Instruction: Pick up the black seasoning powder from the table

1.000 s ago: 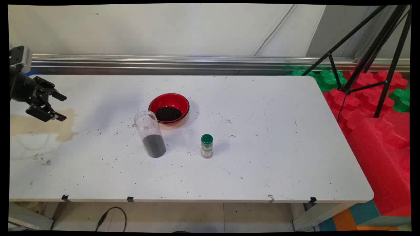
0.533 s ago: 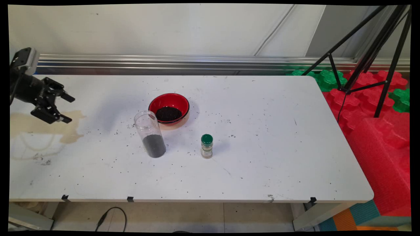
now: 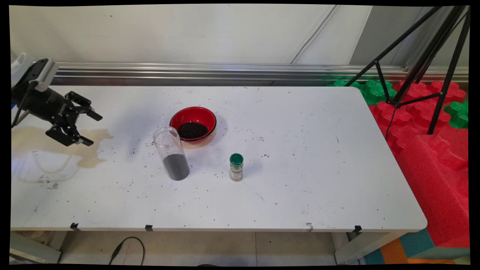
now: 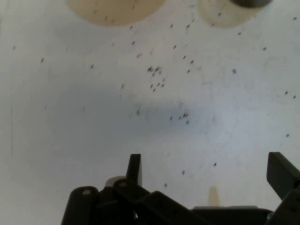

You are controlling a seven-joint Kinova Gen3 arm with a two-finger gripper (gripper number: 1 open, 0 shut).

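Hovering wide open and empty, your gripper point(image 3: 88, 128) points mostly down at the table.
The upright clear jar point(image 3: 171, 154) stands ahead, well apart; the red bowl point(image 3: 193, 123) is just beyond it.

A: Where's the gripper point(image 3: 90, 128)?

B: Left of the frame, above the table point(image 3: 300, 180), fingers spread wide and holding nothing. Its tan shadow point(image 3: 88, 148) lies under it.

A: And near the middle?

B: A clear jar point(image 3: 171, 153) stands upright with dark grains in its bottom. Just behind it, up and to the right, is a red bowl point(image 3: 193, 123) with dark grains too. A small bottle point(image 3: 236, 167) with a green cap stands to the jar's right, apart from both. Black specks dot the tabletop.

A: The right edge?

B: A black tripod point(image 3: 420, 63) over red and green blocks point(image 3: 431, 157).
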